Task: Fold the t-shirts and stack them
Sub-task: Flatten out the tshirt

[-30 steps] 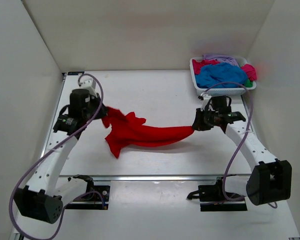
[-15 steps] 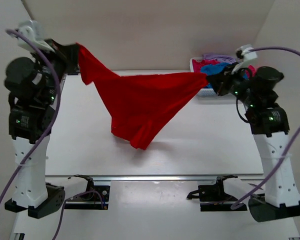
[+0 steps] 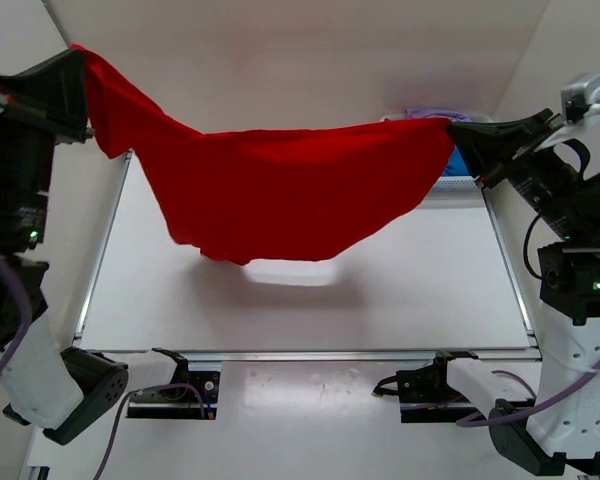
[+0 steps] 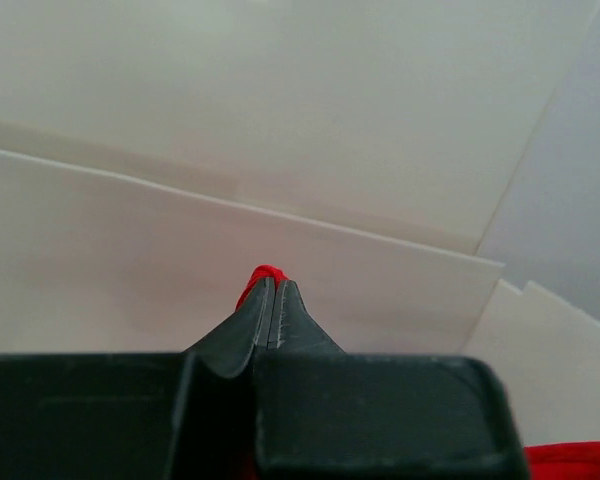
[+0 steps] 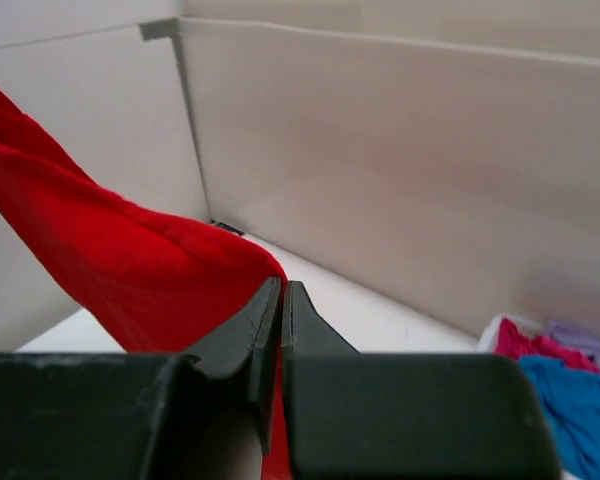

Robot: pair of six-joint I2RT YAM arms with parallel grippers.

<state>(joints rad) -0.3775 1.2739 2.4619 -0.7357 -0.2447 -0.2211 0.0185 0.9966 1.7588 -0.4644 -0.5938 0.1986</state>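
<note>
A bright red t-shirt point(image 3: 280, 190) hangs stretched wide in the air, high over the table, its lower edge sagging in the middle. My left gripper point(image 3: 78, 62) is shut on its upper left corner; a bit of red cloth point(image 4: 262, 272) pokes out past the closed tips point(image 4: 272, 285). My right gripper point(image 3: 452, 128) is shut on the right corner, and the red shirt point(image 5: 130, 270) falls away to the left of its closed tips point(image 5: 281, 288). More t-shirts, pink point(image 5: 525, 343), blue point(image 5: 580, 405) and lavender point(image 5: 585, 345), lie at the back right, mostly hidden in the top view.
The white basket point(image 3: 460, 182) holding the other shirts sits at the table's back right corner, largely behind the red shirt and right arm. White walls close in the table point(image 3: 380, 310) on three sides. Both arms stand raised at the table's left and right edges.
Both arms have lifted the red shirt from the table and pulled it apart. It went from a twisted strip to a wide sheet hanging high between the grippers.
</note>
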